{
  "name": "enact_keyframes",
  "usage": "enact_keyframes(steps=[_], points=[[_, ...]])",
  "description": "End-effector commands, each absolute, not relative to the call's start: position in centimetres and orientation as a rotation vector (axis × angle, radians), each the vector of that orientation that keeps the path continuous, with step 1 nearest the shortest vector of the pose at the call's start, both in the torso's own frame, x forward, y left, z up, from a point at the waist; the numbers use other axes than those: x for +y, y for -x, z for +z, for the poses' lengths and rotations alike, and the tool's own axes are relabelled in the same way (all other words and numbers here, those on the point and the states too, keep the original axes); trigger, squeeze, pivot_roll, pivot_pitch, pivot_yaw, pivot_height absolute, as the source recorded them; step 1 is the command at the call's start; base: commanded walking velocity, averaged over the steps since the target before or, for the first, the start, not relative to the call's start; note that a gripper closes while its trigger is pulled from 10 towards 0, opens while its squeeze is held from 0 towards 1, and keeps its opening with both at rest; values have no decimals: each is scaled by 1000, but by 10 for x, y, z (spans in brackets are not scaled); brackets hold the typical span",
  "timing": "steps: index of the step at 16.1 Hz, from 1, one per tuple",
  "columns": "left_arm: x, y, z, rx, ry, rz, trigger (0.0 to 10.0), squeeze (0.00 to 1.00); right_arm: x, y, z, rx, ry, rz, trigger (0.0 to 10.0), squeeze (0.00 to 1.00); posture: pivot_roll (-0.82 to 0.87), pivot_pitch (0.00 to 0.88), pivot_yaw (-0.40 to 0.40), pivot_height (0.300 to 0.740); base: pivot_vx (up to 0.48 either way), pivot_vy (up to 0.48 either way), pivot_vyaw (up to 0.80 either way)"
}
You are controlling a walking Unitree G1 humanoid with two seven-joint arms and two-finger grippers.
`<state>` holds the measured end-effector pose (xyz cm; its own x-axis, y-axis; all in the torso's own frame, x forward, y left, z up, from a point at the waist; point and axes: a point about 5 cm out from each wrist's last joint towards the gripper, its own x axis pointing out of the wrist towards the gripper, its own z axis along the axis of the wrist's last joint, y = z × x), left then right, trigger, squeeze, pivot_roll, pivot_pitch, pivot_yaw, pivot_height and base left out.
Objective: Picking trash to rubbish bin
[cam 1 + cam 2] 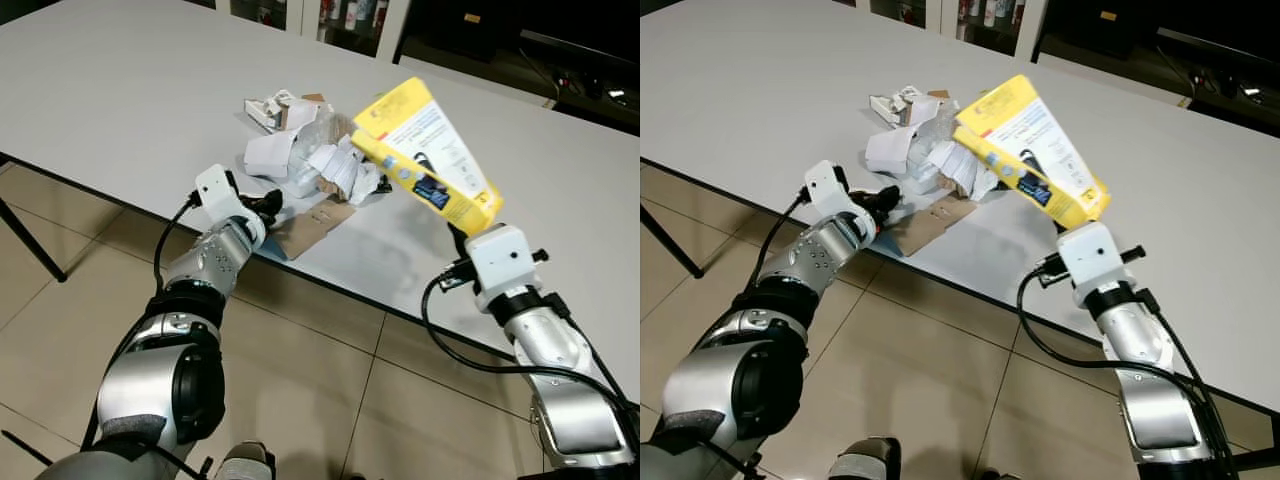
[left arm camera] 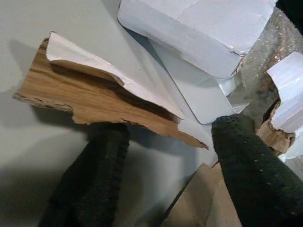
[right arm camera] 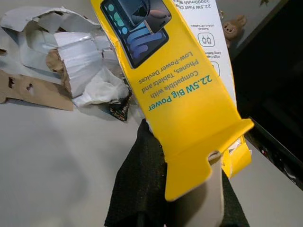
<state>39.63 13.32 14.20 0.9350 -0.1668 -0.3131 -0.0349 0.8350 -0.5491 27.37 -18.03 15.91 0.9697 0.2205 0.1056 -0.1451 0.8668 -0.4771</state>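
Right claw (image 3: 189, 198) clamps the yellow power-bank box (image 1: 428, 155) aloft at centre-right, ready for binning; left claw (image 2: 165, 156), fingers spread, straddles torn cardboard (image 2: 94, 94) on the worktop (image 1: 120, 100).

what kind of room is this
Probably an office or meeting room: a long white table on a tiled floor, shelving behind, and packaging scraps piled on the table. The right gripper holds a yellow box.
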Motion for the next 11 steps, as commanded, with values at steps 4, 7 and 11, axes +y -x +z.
enact_keyframes(steps=[4, 7, 11], points=[[129, -384, 109, 488, 598, -39, 0, 0, -191, -268, 160, -147, 501, 158, 10000, 0, 236, 125, -98, 740, 0, 0, 0], [132, -384, 108, 486, 599, -30, 0, 0, -189, -268, 159, -142, 499, 162, 10000, 0, 240, 132, -101, 740, 0, 0, 0], [136, -384, 108, 477, 597, -15, 0, 0, -187, -268, 157, -138, 492, 168, 10000, 0, 245, 133, -99, 740, 0, 0, 0]])
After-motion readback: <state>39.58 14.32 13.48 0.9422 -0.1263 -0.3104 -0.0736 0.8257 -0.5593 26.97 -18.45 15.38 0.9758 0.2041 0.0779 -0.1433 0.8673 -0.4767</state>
